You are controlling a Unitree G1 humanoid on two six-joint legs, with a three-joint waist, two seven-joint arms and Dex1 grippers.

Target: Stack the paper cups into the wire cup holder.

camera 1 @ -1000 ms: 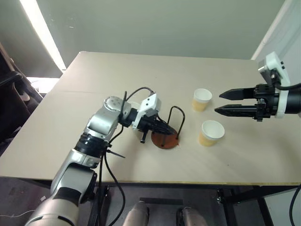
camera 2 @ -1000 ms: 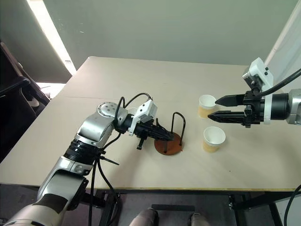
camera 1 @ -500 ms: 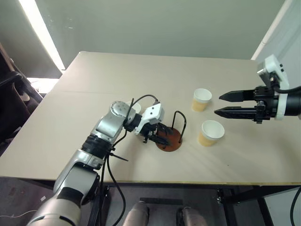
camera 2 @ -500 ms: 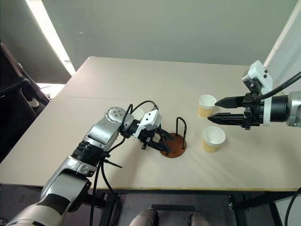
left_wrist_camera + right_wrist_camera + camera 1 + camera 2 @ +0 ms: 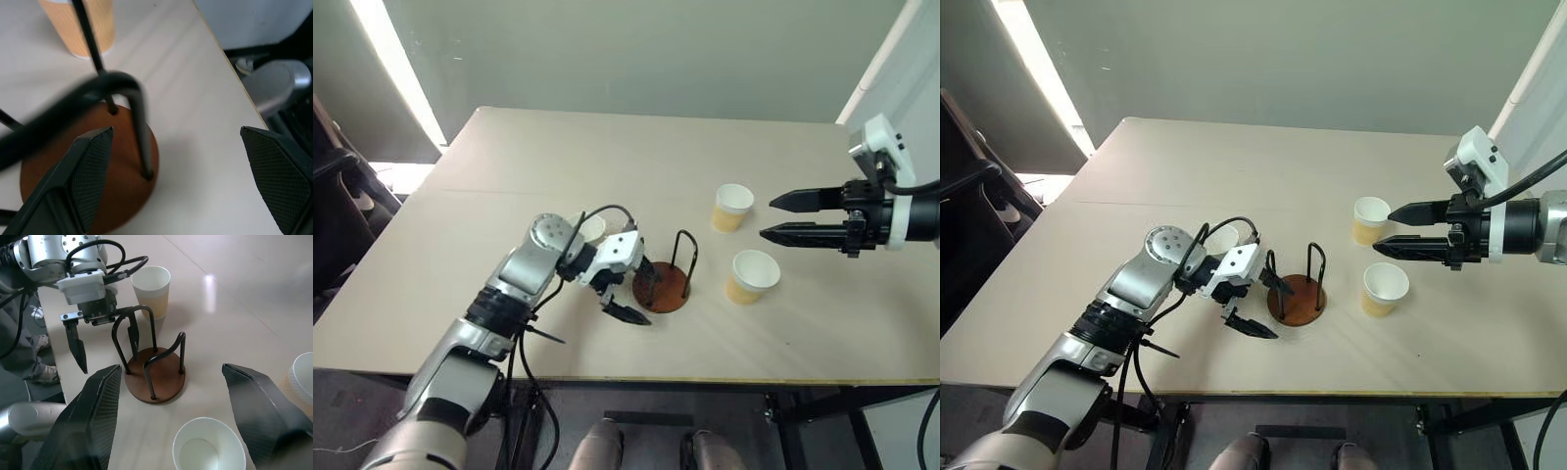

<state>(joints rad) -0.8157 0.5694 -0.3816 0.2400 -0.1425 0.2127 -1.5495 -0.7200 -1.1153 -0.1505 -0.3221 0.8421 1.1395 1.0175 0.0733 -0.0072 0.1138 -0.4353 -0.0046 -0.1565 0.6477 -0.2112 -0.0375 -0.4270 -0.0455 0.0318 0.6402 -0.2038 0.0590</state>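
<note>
The wire cup holder (image 5: 663,288) stands empty near the table's front edge, black hoops rising from a reddish-brown disc. My left gripper (image 5: 634,294) is open at the holder's left side, one finger (image 5: 83,181) over the disc and the other out over the table, gripping nothing. One paper cup (image 5: 590,227) sits just behind my left wrist. Two more paper cups (image 5: 733,208) (image 5: 751,276) stand upright to the right of the holder. My right gripper (image 5: 779,216) hovers open and empty to the right of those two, pointing left.
The table's front edge (image 5: 705,380) runs close below the holder. The left arm's black cable (image 5: 607,211) loops above its wrist. A dark chair (image 5: 337,196) stands off the table's left side.
My left gripper was shut at the holder's wire hoops; it has opened wide and drawn back a little toward the table's front left. The right arm has not moved.
</note>
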